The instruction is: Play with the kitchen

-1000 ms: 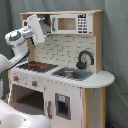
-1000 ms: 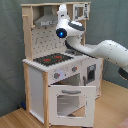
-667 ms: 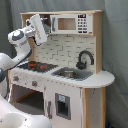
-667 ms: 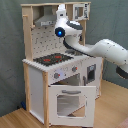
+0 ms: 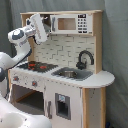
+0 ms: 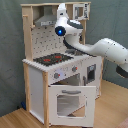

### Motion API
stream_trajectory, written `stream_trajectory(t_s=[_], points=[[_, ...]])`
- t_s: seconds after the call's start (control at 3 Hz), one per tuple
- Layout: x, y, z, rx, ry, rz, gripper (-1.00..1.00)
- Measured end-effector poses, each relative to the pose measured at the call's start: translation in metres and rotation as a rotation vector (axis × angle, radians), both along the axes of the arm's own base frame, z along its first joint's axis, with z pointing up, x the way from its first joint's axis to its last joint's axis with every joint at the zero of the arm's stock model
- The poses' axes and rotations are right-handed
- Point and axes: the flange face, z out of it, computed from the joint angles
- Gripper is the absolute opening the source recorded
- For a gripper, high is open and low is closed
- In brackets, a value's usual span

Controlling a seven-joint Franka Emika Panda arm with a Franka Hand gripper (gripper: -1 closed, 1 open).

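The toy kitchen stood against a grey curtain in both exterior views, and it filled most of each picture. In the first exterior view its bottom was cut off. The oven door could only be seen in the second exterior view, where it hung open below the stovetop. The sink and black faucet showed well in the first exterior view, but in the second exterior view the white arm hid them.

The arm reached up from beside the stovetop toward the top of the kitchen. Its gripper was high up, just in front of the grey hood, and it covered part of the hood in the first exterior view. I could not tell if the pincer was apart or together, because the wrist was in the way. A blue light glowed on the wrist in the second exterior view. The toy microwave sat just beside the gripper.
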Motion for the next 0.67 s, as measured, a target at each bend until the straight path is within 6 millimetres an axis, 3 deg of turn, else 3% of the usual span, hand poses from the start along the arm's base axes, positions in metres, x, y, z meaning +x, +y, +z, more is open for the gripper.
stream_trajectory(t_s=[0.67], points=[[-0.007,-0.042,0.014,0.116,-0.006,-0.178,-1.00]])
